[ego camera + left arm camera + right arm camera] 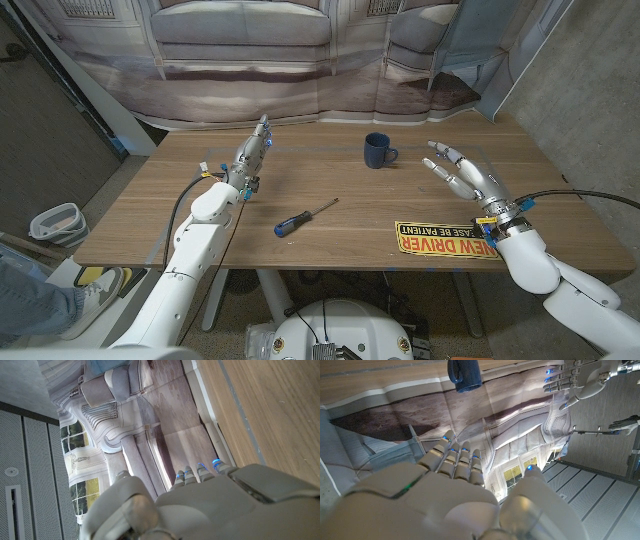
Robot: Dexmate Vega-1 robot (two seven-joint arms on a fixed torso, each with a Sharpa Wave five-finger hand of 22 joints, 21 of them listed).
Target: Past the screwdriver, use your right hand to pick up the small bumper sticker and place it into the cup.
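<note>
A yellow and black bumper sticker (pixel 446 240) lies flat near the table's front edge on the right. A dark blue cup (pixel 377 151) stands at the middle back, and it shows too in the right wrist view as the cup (pixel 464 374). A screwdriver (pixel 304 216) with a blue and black handle lies at the centre. My right hand (pixel 465 175) hovers open above the table, just behind the sticker and right of the cup, fingers spread; its back is the right hand (pixel 450 495). My left hand (pixel 251 155) is raised at the back left, fingers straight, holding nothing.
A printed backdrop (pixel 300 60) hangs behind the table's far edge. The wooden table (pixel 330 190) has bare room between screwdriver and cup. A grey panel (pixel 50 130) and a white bin (pixel 55 222) stand left of the table. A person's shoe (pixel 95 290) shows at the lower left.
</note>
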